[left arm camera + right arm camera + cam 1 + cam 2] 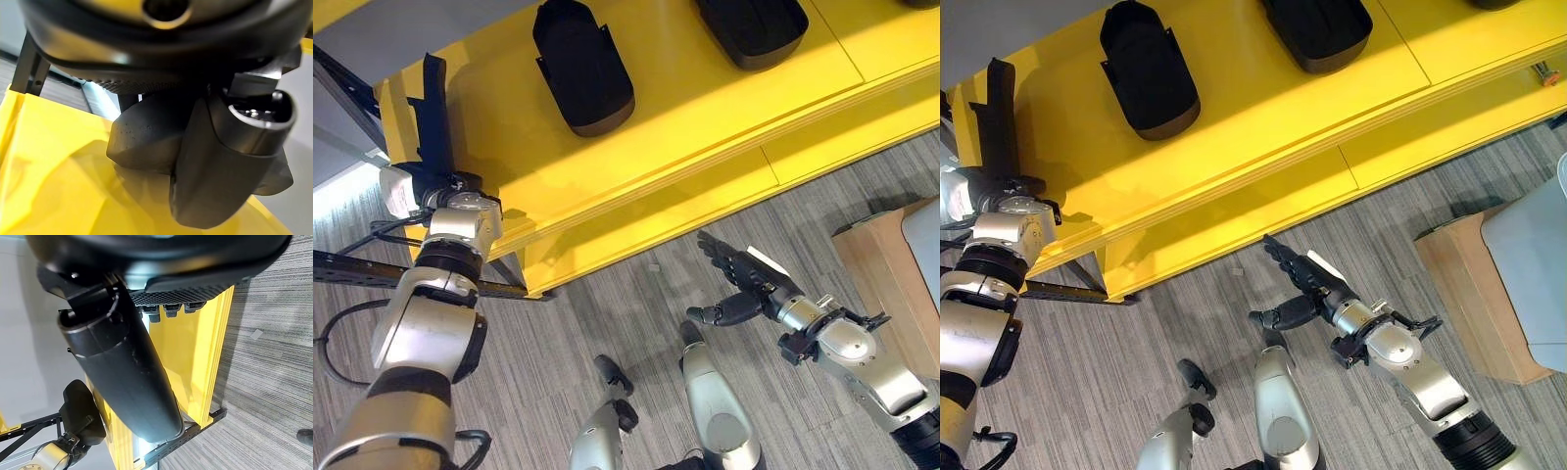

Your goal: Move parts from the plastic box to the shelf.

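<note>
Low in the frame, the right hand [739, 279] hovers over grey carpet, fingers straight and empty. At upper left, the left hand [435, 186] grips a long black part [433, 108] on the yellow shelf [705, 117]. Two rounded black parts [582, 64] lie further along it; the right eye view shows a plastic box [1533, 284] at the right edge.

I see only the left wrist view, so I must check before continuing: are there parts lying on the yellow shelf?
Observer: Yes. One black part and a second black part lie on top of the yellow shelf.
Operator: Does the right hand carry something?
Observer: No. The right hand is open and holds nothing, over the grey floor in front of the shelf.
Operator: Where on the shelf is the left hand?
Observer: The left hand is at the shelf's left end, by a long black part.
</note>
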Controlling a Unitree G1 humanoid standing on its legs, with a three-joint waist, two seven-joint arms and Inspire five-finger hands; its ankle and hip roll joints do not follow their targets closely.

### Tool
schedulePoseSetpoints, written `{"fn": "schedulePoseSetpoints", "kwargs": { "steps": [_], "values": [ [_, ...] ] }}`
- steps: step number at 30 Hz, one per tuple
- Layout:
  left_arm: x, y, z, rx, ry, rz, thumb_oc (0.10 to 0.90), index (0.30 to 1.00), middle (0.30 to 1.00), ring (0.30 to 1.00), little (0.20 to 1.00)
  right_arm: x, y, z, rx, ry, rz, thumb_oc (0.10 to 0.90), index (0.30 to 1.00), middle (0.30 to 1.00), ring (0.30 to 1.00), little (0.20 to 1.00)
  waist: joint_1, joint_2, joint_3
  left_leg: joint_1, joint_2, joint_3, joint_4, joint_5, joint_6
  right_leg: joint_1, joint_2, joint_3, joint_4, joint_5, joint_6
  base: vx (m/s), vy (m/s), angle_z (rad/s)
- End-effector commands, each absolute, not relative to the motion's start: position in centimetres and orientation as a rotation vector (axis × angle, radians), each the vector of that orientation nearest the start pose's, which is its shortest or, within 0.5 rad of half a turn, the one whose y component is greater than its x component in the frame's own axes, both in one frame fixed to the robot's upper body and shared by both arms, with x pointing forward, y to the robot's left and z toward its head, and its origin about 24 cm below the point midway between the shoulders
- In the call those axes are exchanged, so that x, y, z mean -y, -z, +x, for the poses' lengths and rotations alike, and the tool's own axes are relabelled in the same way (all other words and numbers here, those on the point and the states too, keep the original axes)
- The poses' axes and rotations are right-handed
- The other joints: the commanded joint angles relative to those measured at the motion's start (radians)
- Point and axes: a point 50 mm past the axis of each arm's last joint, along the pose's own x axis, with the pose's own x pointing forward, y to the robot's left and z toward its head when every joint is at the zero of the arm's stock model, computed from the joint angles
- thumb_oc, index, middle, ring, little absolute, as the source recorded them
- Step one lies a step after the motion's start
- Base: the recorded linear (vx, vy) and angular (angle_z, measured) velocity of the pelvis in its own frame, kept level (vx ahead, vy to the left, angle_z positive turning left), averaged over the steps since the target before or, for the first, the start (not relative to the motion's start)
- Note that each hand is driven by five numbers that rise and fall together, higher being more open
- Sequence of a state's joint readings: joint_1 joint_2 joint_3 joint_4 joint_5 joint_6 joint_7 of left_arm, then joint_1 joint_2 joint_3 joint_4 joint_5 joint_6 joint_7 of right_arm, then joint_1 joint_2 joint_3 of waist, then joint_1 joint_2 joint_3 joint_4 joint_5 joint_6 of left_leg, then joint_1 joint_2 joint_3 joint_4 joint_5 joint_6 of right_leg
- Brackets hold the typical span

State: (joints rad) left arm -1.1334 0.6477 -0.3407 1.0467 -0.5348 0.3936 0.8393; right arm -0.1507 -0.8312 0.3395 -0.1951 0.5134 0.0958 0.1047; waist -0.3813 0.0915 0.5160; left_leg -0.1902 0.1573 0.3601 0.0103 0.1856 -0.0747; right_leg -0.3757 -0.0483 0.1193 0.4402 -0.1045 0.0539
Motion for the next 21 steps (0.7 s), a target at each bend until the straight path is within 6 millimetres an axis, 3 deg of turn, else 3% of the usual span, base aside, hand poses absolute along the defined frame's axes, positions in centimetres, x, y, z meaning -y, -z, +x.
{"fn": "schedulePoseSetpoints", "kwargs": {
  "steps": [1,14,21],
  "values": [
    [-32.4,-23.3,37.2,-0.057,-1.122,0.350,0.900,1.000,1.000,1.000,1.000,16.8,-14.1,25.7,0.191,-0.570,-0.265,0.900,1.000,1.000,1.000,1.000,-0.020,-0.072,-0.071,0.039,0.030,-0.073,0.081,-0.130,-0.033,0.027,-0.030,-0.071,-0.050,-0.036,0.007,0.00,0.000,0.00],
    [-31.0,-25.3,37.9,0.042,-1.043,0.318,0.900,1.000,1.000,1.000,1.000,17.1,-14.0,25.6,0.190,-0.579,-0.269,0.900,1.000,1.000,1.000,1.000,-0.028,-0.078,-0.073,0.044,0.033,-0.064,0.077,-0.131,-0.033,0.026,-0.025,-0.067,-0.053,-0.031,0.007,0.00,0.000,0.00],
    [-30.3,-25.4,38.2,0.054,-1.024,0.311,0.900,1.000,1.000,1.000,1.000,17.1,-13.9,25.5,0.185,-0.584,-0.274,0.900,1.000,1.000,1.000,1.000,-0.031,-0.078,-0.077,0.044,0.033,-0.063,0.081,-0.133,-0.033,0.024,-0.024,-0.067,-0.050,-0.033,0.005,0.00,0.000,0.00]
  ]
}}
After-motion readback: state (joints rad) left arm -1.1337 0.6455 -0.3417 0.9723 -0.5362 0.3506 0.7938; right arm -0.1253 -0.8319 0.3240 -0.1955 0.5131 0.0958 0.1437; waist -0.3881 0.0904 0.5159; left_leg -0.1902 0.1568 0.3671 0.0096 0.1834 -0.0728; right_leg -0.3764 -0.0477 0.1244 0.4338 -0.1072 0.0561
